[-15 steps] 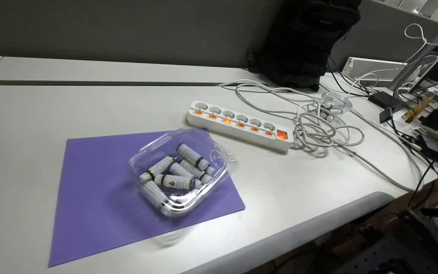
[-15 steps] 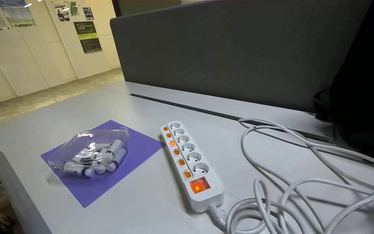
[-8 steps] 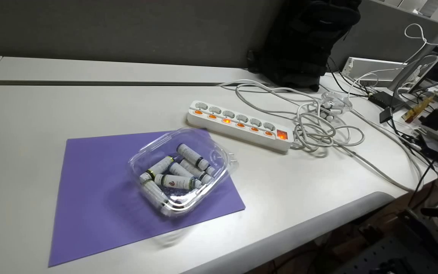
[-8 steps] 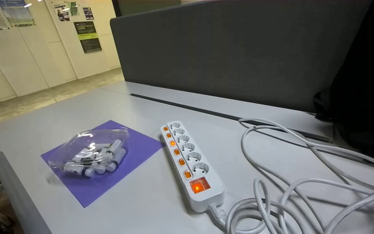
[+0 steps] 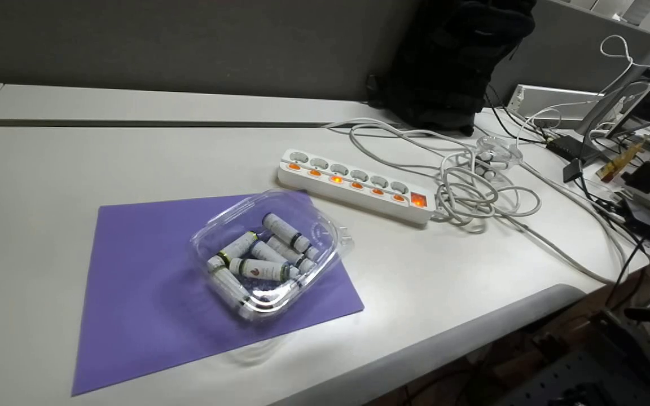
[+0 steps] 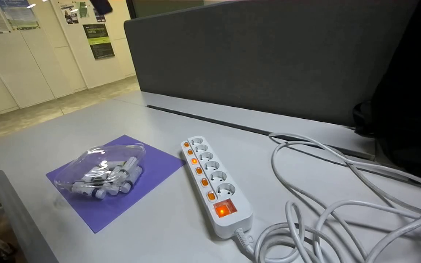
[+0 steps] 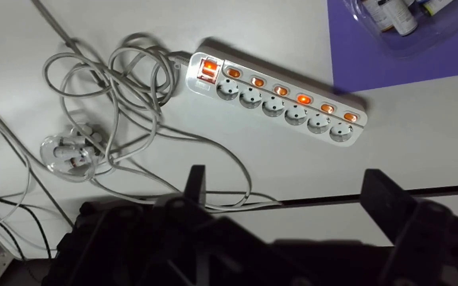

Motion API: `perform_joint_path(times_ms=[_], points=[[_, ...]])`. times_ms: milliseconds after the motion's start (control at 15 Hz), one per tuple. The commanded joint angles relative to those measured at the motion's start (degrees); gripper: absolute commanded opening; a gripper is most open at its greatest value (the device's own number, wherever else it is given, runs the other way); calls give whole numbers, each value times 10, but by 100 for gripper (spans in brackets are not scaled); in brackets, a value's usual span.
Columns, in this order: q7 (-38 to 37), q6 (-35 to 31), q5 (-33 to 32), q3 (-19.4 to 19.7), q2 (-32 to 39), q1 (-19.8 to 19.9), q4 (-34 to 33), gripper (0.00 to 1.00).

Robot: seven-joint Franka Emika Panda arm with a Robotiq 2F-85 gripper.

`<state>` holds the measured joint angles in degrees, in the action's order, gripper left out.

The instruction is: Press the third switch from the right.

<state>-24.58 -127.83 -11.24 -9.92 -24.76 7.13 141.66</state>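
A long white power strip [image 5: 353, 194] [image 6: 225, 204] [image 7: 197, 83] lies on the white table. Small orange switches run along it, with a larger lit red switch at its cable end. Counted from that end without the larger one, the third switch from the right [image 5: 357, 185] is unlit. It also shows in an exterior view [image 6: 198, 170] and the wrist view [image 7: 281, 90]. The neighbouring switch [image 7: 303, 99] glows. My gripper [image 7: 284, 184] is open with nothing between its fingers, above the table and apart from the strip. A dark piece, apparently of the gripper, shows at an exterior view's top [image 6: 101, 6].
A clear plastic box [image 5: 268, 254] of small bottles stands on a purple mat [image 5: 133, 293] beside the strip. Loose grey cables [image 5: 466, 192] coil at the strip's switch end. A small clear container [image 7: 70, 155] lies among them. A black backpack [image 5: 449, 62] stands against the grey partition.
A dark piece, apparently of the gripper, has come into the top left of an exterior view. The strip, its lights, the box and the mat have not changed.
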Motion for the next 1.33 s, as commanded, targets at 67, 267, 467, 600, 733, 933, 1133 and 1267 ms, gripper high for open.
perform_joint_path(times_ms=[67, 267, 467, 600, 733, 933, 1133, 1267], points=[[-24, -87, -1, 27, 112, 10, -4, 100], [-17, -136, 0, 48, 178, 5, -15, 100], [0, -174, 4, 66, 243, -4, -32, 100], [11, -189, 15, 76, 287, -14, -45, 100], [6, -189, 5, 87, 259, -24, -19, 100], [6, -190, 5, 92, 260, -29, -19, 100], [-11, -192, -11, 92, 256, -30, -20, 100], [-6, -186, -10, 97, 287, -35, -44, 100]])
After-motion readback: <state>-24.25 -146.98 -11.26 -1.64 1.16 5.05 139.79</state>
